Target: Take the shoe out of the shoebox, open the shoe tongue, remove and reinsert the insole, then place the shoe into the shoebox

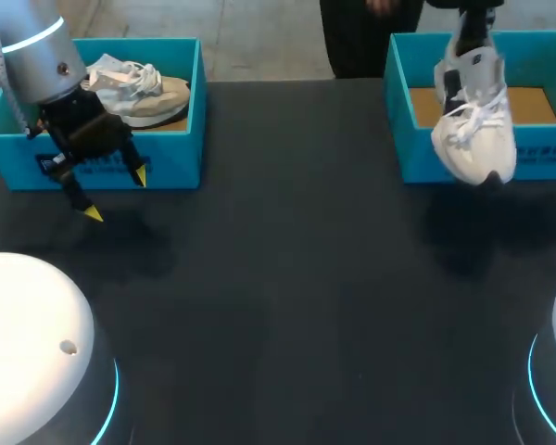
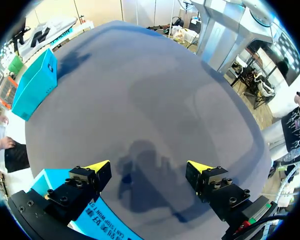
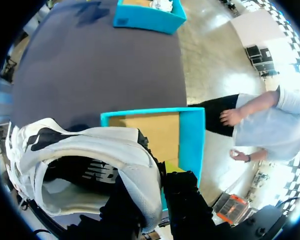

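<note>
My right gripper (image 3: 155, 172) is clamped on the heel collar of the white shoe (image 1: 474, 130), with one finger inside the opening and one outside. The shoe hangs toe-down at the upper right of the head frame, overlapping the near wall of the right shoebox (image 1: 537, 153). My left gripper (image 1: 117, 195) has its jaws spread wide and holds nothing. It hangs above the table (image 1: 296, 278), just in front of the left shoebox (image 1: 167, 158) at upper left, which contains a beige shoe (image 1: 139, 88).

First shoe (image 1: 134, 88) in left shoebox (image 1: 181, 153), second shoe (image 1: 477, 130) over near wall of right shoebox (image 1: 542, 153)
</note>
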{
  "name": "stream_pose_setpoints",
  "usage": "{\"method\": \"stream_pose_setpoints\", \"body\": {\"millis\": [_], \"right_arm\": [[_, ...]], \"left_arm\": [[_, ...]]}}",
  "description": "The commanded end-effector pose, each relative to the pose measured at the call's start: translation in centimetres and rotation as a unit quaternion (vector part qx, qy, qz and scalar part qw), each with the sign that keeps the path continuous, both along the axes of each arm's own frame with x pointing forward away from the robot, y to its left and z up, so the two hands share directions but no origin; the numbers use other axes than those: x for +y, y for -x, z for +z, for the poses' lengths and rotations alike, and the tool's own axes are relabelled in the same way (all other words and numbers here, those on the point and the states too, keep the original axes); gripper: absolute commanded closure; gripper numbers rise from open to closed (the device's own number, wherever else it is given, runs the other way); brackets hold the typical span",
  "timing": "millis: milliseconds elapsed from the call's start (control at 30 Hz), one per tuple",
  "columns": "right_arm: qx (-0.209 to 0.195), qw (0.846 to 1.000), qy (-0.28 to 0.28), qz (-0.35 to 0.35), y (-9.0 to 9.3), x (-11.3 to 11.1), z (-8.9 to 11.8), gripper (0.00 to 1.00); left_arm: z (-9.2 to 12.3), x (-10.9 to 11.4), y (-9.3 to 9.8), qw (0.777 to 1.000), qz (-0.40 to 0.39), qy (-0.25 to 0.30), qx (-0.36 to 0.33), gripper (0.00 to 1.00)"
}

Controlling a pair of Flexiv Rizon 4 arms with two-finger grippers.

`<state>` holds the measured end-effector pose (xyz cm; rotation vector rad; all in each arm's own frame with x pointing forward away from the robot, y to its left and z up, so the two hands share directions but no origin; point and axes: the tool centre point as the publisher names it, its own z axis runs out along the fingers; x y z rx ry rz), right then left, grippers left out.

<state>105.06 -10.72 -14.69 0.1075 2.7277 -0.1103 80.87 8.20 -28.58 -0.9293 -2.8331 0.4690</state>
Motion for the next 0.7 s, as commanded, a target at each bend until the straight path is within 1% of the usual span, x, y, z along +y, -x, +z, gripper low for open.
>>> {"method": "stream_pose_setpoints", "body": {"millis": [33,67,167,233,367,533,700], "right_arm": [[0.005,1.000,0.001,0.011,-2.1,-1.3,0.6,1.00],[0.005,1.000,0.008,0.016,-2.5,-1.5,0.8,1.00],[0.003,0.999,-0.010,0.038,-3.7,-2.3,1.3,1.00],[0.006,0.999,-0.001,0.038,-4.6,-3.1,1.4,1.00],[0.009,0.999,-0.006,0.045,-7.0,-5.3,1.3,1.00],[0.018,0.999,-0.006,0.045,-10.0,-7.6,0.7,1.00],[0.020,0.999,0.000,0.048,-12.3,-8.8,-0.3,1.00]], "left_arm": [[0.0,0.1,0.1,1.000,0.000,0.000,-0.002,0.00],[0.0,0.1,0.1,1.000,0.000,0.000,-0.002,0.00],[0.0,0.1,0.1,1.000,0.000,0.000,-0.002,0.00],[0.0,0.1,0.1,1.000,0.000,0.000,-0.002,0.00],[0.0,0.1,0.1,1.000,0.000,0.000,-0.002,0.00],[0.0,0.1,0.1,1.000,0.000,0.000,-0.002,0.00],[0.0,0.1,0.1,1.000,0.000,0.000,-0.002,0.00]]}}
